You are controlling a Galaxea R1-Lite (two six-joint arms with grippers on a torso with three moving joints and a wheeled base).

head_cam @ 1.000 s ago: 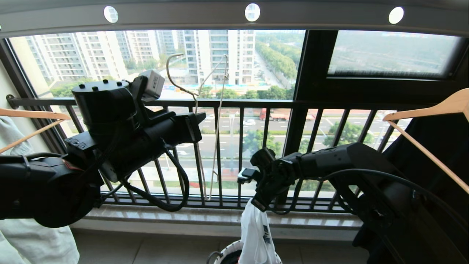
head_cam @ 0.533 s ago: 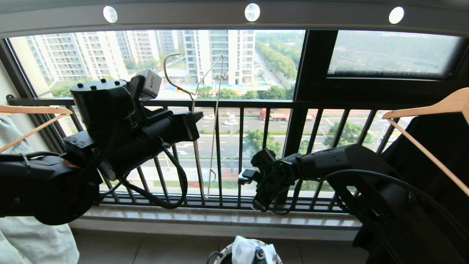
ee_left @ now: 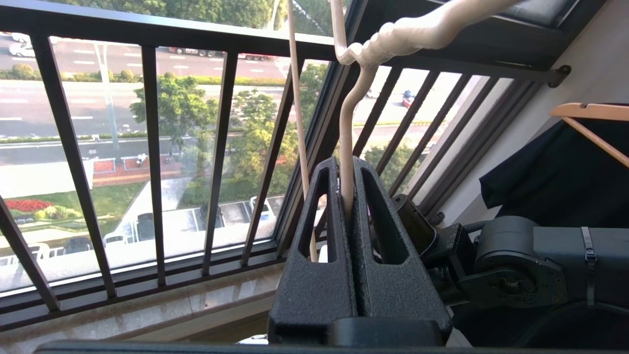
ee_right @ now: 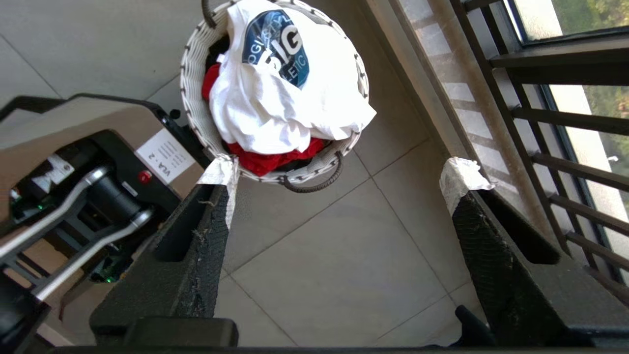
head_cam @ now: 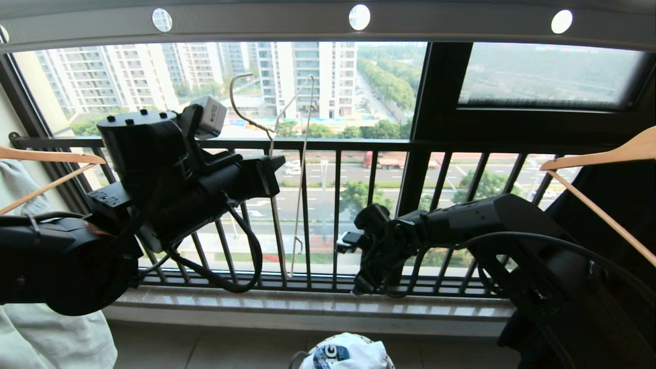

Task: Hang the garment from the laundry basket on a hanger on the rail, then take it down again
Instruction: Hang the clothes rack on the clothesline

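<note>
The garment [ee_right: 275, 88], a white T-shirt with a dark blue print, lies crumpled on top of the laundry basket [ee_right: 194, 110] on the floor; it also shows at the bottom edge of the head view [head_cam: 353, 353]. My right gripper [ee_right: 341, 172] hangs open high above the basket with nothing between its fingers, and points down in front of the railing [head_cam: 360, 284]. My left gripper [ee_left: 345, 164] is shut on the neck of the thin cream hanger [ee_left: 346, 132]. It holds the hanger [head_cam: 302, 154] up in front of the window, its hook above the rail [head_cam: 256, 23].
Thick wooden hangers hang at the left [head_cam: 46, 159] and the right [head_cam: 605, 154], the right one over dark cloth [head_cam: 615, 205]. A red garment [ee_right: 265, 160] lies under the T-shirt. The black window railing [head_cam: 338, 146] and stone sill [head_cam: 307, 302] stand ahead. The robot base [ee_right: 73, 142] is beside the basket.
My right gripper opened and the T-shirt that hung from it dropped into the basket. The left gripper kept its hold on the hanger, almost still.
</note>
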